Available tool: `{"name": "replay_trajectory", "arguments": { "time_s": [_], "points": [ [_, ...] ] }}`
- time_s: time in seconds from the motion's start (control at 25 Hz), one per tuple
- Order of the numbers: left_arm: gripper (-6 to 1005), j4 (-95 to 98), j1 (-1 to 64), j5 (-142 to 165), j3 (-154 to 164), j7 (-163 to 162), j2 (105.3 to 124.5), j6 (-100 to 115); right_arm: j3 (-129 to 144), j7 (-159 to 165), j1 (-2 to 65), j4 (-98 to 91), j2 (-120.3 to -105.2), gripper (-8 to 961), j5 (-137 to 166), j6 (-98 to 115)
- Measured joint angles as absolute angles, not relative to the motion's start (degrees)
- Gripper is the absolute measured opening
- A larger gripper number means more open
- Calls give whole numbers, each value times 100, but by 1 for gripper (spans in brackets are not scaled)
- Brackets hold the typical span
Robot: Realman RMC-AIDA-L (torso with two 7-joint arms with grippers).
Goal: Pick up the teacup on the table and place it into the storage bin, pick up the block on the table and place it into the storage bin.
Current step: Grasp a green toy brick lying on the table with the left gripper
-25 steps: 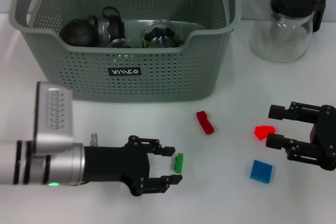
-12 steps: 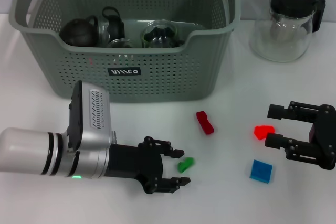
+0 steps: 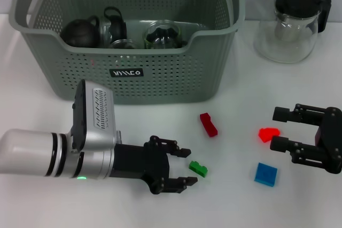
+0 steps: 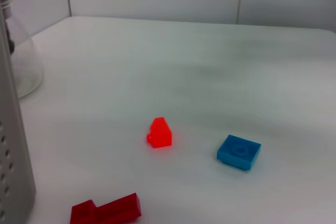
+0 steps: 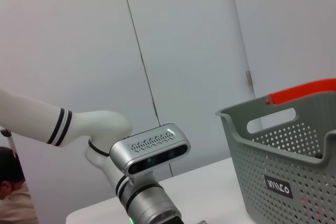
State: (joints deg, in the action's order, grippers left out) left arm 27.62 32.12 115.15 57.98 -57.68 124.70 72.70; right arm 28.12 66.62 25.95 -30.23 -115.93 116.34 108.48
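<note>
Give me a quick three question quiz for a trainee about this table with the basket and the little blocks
1. True or false: the green block lies on the table, not gripped by the left gripper.
2. Which block lies nearest the right gripper? A) dark red block B) bright red block C) blue block
3. Fill in: the glass jug stands ____ the storage bin.

Key: 1 true, the fingers are open with the block just past their tips. 2 B. 3 outside, on the robot's right.

Storage bin point(image 3: 160, 73) behind four blocks point(image 3: 198, 168), jug point(image 3: 291, 25) to its right
</note>
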Motion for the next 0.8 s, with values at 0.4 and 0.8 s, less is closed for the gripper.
{"name": "replay_trajectory", "arguments": {
  "time_s": [0.4, 0.8],
  "points": [
    [609, 2676, 3088, 11457, 5743, -5824, 12476, 7637, 2812, 6674, 2615, -3024, -11587, 675, 11632, 10850],
    [608, 2163, 3344, 11393, 5786, -5789, 12481, 7420, 2812, 6679, 2640, -3024, -11584, 674, 11621, 10854]
  ]
}}
